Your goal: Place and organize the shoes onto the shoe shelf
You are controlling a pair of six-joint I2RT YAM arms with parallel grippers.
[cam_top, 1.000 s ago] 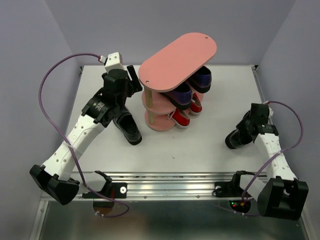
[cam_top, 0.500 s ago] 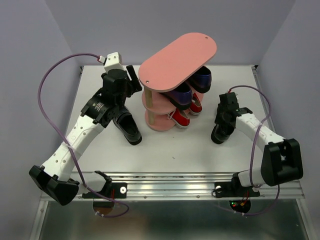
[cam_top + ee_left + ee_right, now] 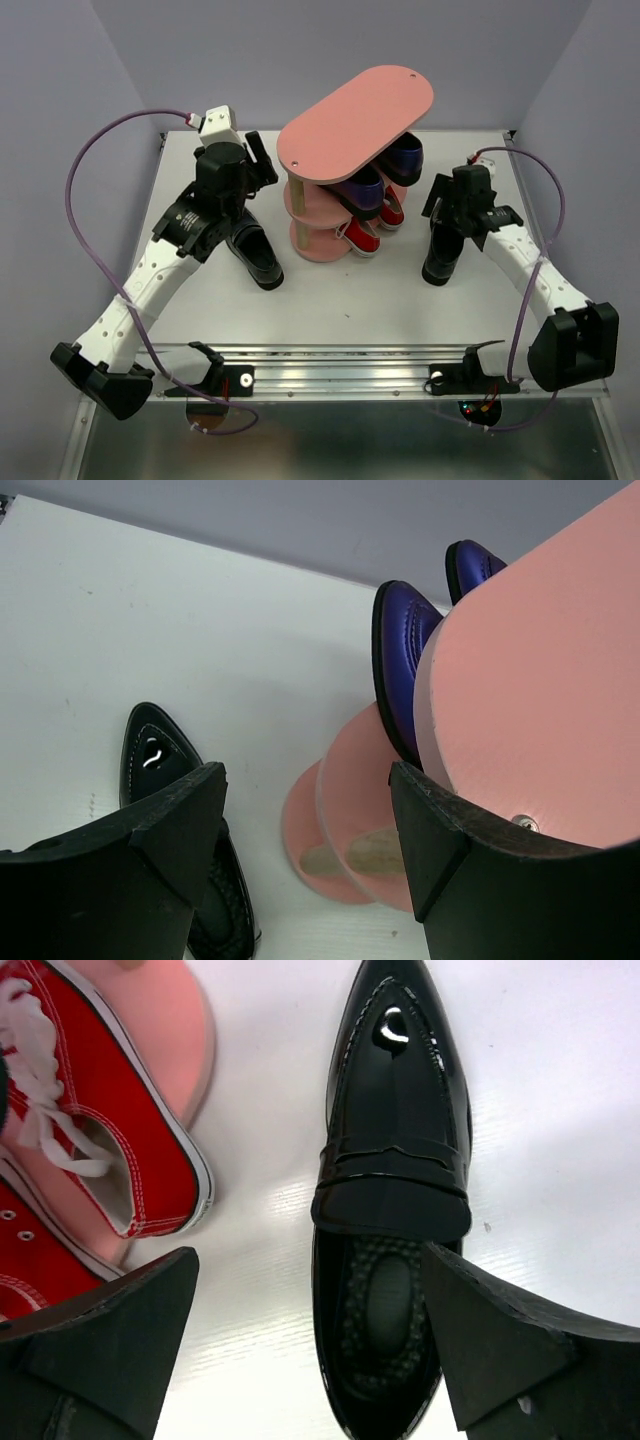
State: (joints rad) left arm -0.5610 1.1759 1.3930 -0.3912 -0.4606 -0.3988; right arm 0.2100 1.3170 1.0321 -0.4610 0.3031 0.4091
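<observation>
Right gripper (image 3: 310,1252): jaws wide open, empty, positioned above the black loafer (image 3: 395,1160) right of the shoe shelf (image 3: 355,110). Left gripper (image 3: 307,770): jaws wide open, empty.

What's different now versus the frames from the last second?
The right gripper swung in from the right toward the shoe shelf, and the black loafer under it ended nearer the shelf; the gripper now straddles it, open. The left gripper shifted slightly. The other loafer, red sneakers and purple shoes stayed put.
</observation>
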